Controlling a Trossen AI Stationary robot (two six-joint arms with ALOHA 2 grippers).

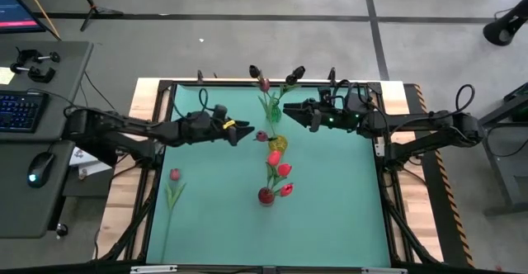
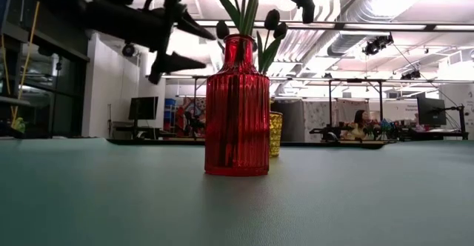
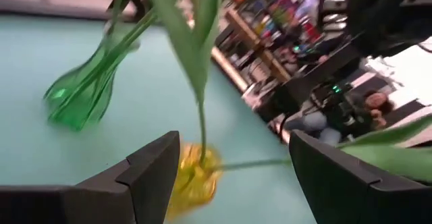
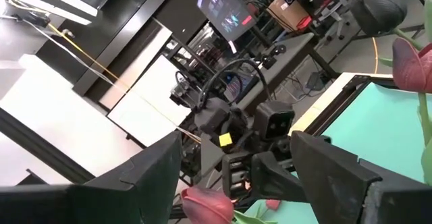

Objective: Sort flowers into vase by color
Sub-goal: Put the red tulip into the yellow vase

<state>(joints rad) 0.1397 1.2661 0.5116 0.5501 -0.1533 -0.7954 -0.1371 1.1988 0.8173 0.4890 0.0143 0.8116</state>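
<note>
Three vases stand in a row down the middle of the mat. The green vase (image 1: pixel 271 109) holds dark tulips. The yellow vase (image 1: pixel 278 144) holds two pink tulips (image 1: pixel 261 135), one of which leans toward the left. The red vase (image 1: pixel 266 196) holds red tulips (image 1: pixel 283 170). One pink-headed flower (image 1: pixel 174 177) lies flat on the mat at the left. My left gripper (image 1: pixel 246 134) hovers open just left of the yellow vase (image 3: pixel 192 180), with nothing between its fingers. My right gripper (image 1: pixel 290 109) hangs open above the mat, right of the green vase.
In the low view the red vase (image 2: pixel 237 105) stands nearest and the yellow vase (image 2: pixel 275 133) behind it. Bare mat lies left and right of the vase row. A desk with a keyboard (image 1: pixel 21 109) stands off the table's left edge.
</note>
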